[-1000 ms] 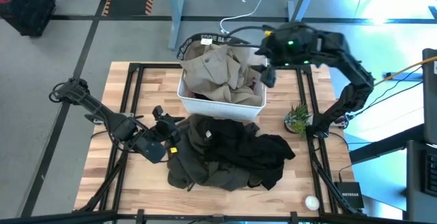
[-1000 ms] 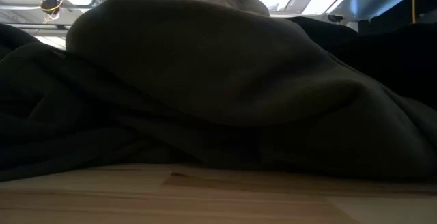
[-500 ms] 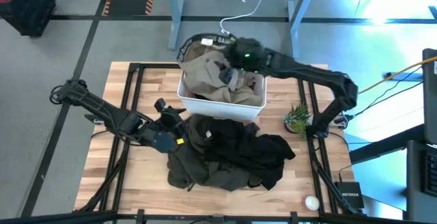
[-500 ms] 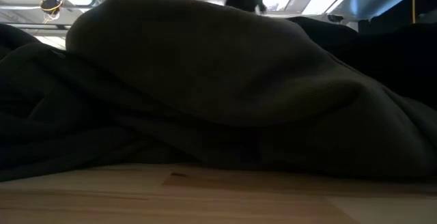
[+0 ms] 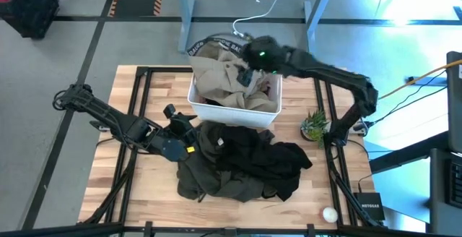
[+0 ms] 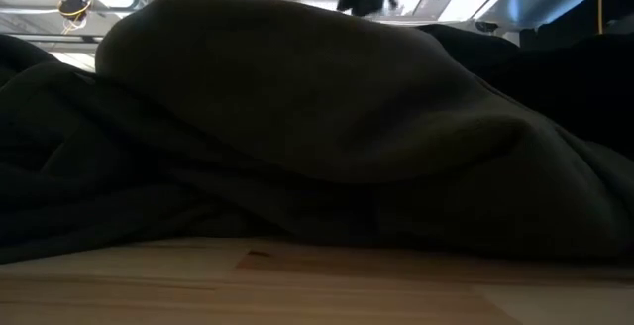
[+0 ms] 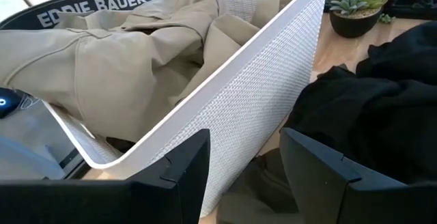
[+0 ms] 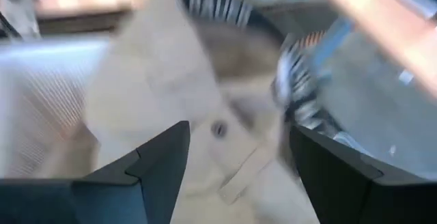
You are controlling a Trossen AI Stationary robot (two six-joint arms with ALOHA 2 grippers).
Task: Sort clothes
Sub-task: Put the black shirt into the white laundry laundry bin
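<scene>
Since a second ago the right gripper (image 5: 245,74) has swung from beside the white bin (image 5: 249,111) to above its contents, fingers spread wide with nothing between them, hovering over the khaki tan garment (image 5: 220,78) heaped in the bin. Left gripper (image 5: 186,127) has shifted a little nearer the bin and sits well above the table near the bin's near wall, jaws parted and empty, with the dark olive-grey garment (image 5: 198,175) and the black clothes (image 5: 267,157) piled just beside it on the wooden table (image 5: 155,92). Left wrist view shows what the overhead one blurs: the tan garment's black lettered waistband (image 7: 89,9) draped over the bin's far rim, the bin's mesh wall straight ahead of the fingers, and a small potted plant (image 7: 355,9) beyond the black heap. Right wrist view is motion-smeared, but shows the pale garment with its button and lettered waistband, the bin's mesh wall and the floor beyond. Low view is filled almost entirely by the olive-grey cloth, and neither gripper shows clearly there.
</scene>
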